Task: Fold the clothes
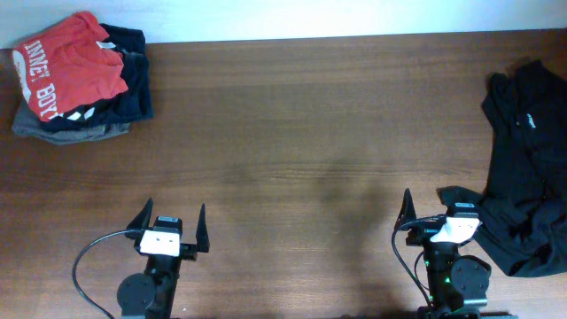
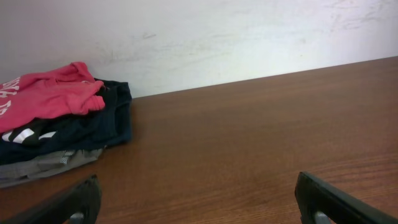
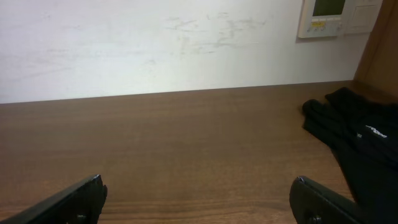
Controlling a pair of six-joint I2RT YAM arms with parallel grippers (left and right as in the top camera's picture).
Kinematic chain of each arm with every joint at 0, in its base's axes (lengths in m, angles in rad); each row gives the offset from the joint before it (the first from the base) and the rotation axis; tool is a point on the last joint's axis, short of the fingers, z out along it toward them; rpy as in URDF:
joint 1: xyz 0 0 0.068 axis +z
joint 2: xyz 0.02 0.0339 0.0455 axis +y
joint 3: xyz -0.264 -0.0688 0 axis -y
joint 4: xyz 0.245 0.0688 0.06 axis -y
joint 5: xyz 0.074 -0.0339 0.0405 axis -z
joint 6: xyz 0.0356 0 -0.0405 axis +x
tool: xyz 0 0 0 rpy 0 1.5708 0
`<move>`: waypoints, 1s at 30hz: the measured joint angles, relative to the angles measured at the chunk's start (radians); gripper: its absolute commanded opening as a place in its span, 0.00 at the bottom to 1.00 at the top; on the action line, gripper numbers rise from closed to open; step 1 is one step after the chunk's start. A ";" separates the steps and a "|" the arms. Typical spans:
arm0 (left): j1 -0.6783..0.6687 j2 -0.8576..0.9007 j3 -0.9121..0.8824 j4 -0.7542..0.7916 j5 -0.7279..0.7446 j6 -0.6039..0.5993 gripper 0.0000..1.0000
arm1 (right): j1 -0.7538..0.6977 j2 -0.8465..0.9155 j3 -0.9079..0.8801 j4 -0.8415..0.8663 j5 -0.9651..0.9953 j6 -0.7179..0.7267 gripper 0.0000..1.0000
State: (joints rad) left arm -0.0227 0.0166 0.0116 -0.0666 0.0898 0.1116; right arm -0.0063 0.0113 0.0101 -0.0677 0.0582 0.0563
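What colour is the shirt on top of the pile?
Red with white lettering; the shirt shows best overhead.
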 measured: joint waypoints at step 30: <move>0.000 0.000 0.000 0.000 0.000 0.000 0.99 | 0.001 0.001 0.024 0.449 -0.410 0.142 0.99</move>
State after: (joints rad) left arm -0.0227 0.0166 0.0116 -0.0669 0.0898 0.1116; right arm -0.0055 0.0120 0.0341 0.3817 -0.3519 0.1978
